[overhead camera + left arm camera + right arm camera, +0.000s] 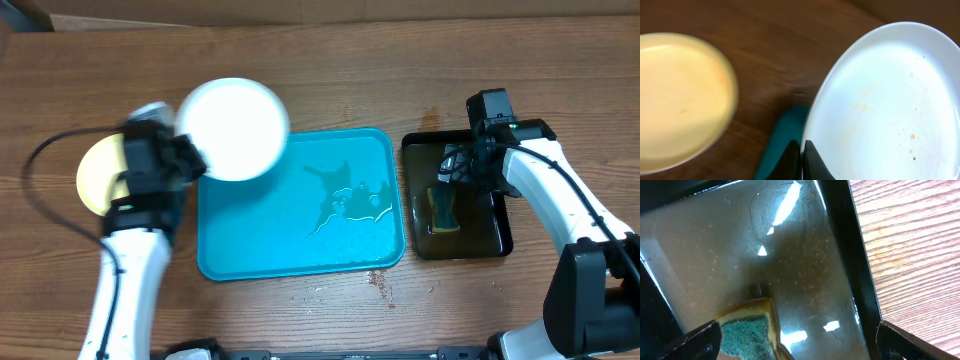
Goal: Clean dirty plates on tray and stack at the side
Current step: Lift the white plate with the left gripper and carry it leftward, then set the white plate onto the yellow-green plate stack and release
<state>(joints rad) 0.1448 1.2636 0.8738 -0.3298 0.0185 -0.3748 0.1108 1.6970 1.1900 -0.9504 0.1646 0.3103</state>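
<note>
My left gripper (801,160) pinches the thin rim of a smooth round white plate (880,100) flecked with faint reddish specks, holding it over one rounded corner of the turquoise plastic tray (300,250). A pale yellow plate (680,100) lies beside it on the wood-grain table (350,70). My right gripper (800,337) hangs with its fingers spread wide over a green-topped sponge (752,332) in the glossy black tray (790,245)
</note>
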